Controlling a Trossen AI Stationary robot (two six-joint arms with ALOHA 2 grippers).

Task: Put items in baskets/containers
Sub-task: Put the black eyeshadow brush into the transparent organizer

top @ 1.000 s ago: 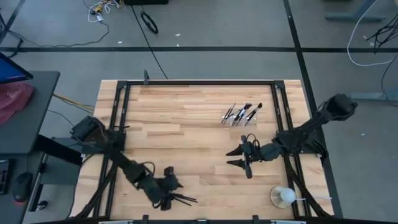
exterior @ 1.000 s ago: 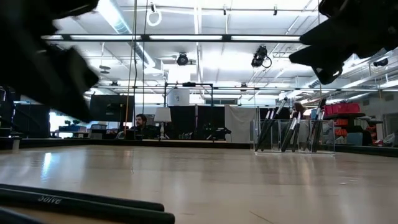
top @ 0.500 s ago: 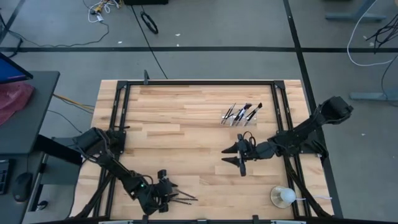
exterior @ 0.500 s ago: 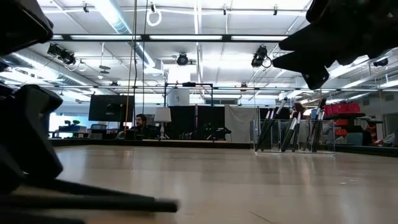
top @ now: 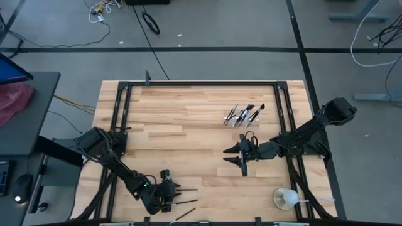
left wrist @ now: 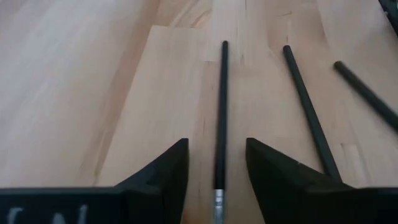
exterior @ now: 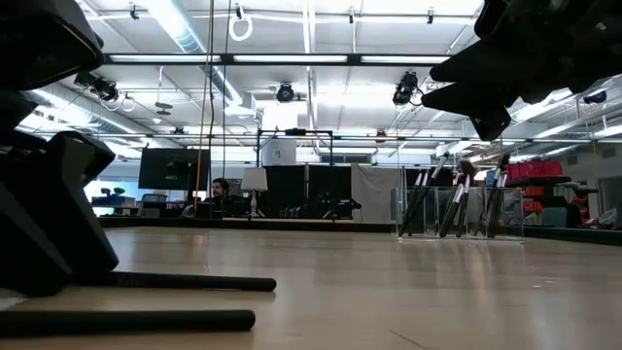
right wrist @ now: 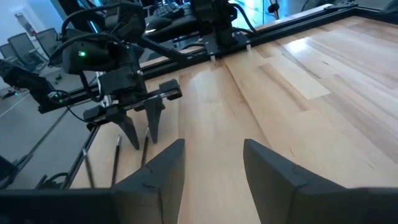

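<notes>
Three thin dark brushes lie flat near the table's front edge. My left gripper [top: 169, 191] is low over them, open, slanting down. Its fingers [left wrist: 168, 168] stand on either side of one brush [left wrist: 221, 106] without touching it. The other two brushes [left wrist: 308, 115] [left wrist: 367, 93] lie beside it. Several more brushes [top: 245, 115] stand leaning in the clear tray [exterior: 481, 222] at the far right. My right gripper [top: 242, 157] hangs open above the table's middle right, with nothing between its fingers [right wrist: 161, 168].
A round clear cup with a white ball [top: 286, 198] stands at the near right corner. A black frame [top: 119, 113] runs around the tabletop. Bare wood lies between the two grippers and in front of the tray.
My left gripper has come down toward the table and tipped further downward near the front edge, so that its fingers now straddle one brush. The brushes by it lie farther apart than before; one now lies closer to the near edge.
</notes>
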